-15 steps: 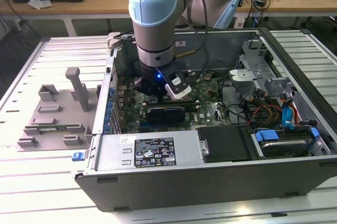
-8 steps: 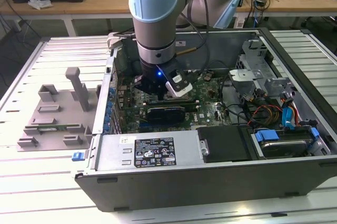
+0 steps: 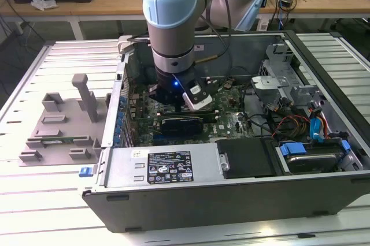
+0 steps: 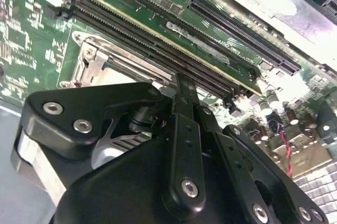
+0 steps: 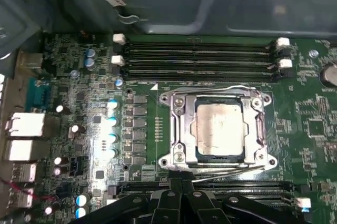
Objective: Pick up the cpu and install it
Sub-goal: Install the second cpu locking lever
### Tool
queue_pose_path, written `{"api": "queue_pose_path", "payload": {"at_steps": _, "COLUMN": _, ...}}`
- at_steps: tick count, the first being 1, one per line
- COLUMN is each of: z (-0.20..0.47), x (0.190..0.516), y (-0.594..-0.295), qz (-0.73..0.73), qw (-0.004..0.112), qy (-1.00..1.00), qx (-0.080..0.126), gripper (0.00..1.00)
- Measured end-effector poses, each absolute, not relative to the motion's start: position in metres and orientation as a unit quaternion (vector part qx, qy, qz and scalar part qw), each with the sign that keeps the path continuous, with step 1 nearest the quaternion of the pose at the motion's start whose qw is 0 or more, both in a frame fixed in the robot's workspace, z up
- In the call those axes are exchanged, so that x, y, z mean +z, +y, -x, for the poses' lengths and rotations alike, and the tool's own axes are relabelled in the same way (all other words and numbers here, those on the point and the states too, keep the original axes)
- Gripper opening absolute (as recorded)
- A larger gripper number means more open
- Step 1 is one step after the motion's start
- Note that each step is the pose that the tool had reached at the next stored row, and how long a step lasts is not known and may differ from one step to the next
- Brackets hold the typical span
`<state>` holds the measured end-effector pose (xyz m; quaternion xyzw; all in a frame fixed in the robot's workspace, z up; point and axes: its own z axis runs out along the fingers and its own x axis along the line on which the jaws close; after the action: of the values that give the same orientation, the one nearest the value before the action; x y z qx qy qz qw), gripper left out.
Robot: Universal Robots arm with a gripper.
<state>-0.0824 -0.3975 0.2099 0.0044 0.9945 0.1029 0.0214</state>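
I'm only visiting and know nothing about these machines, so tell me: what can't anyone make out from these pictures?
- Exterior view: the big grey and pale blue arm covers the motherboard socket area inside the open computer case.
- First wrist view: the small square silver-topped cpu lies within the metal socket frame; whether it is fully seated or latched cannot be told.
- Both wrist views: the black gripper is cut off by the picture edge.

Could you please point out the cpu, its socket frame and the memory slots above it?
cpu (image 5: 218,129): first wrist view, middle of its silver top.
socket frame (image 5: 179,129): first wrist view, metal side bar.
memory slots (image 5: 200,58): first wrist view, middle of the dark rows.
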Motion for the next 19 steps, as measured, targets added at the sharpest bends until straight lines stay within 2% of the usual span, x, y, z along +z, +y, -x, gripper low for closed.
{"api": "queue_pose_path", "payload": {"at_steps": 7, "z": 0.0832, "x": 0.2093, "y": -0.4032, "qz": -0.008, "qw": 0.022, "qy": 0.992, "qx": 0.126, "gripper": 0.11}}
{"api": "queue_pose_path", "payload": {"at_steps": 12, "z": 0.0867, "x": 0.2046, "y": -0.4042, "qz": -0.008, "qw": 0.022, "qy": 0.991, "qx": 0.129, "gripper": 0.11}}
{"api": "queue_pose_path", "payload": {"at_steps": 19, "z": 0.0901, "x": 0.2007, "y": -0.4053, "qz": -0.008, "qw": 0.021, "qy": 0.988, "qx": 0.150, "gripper": 0.11}}
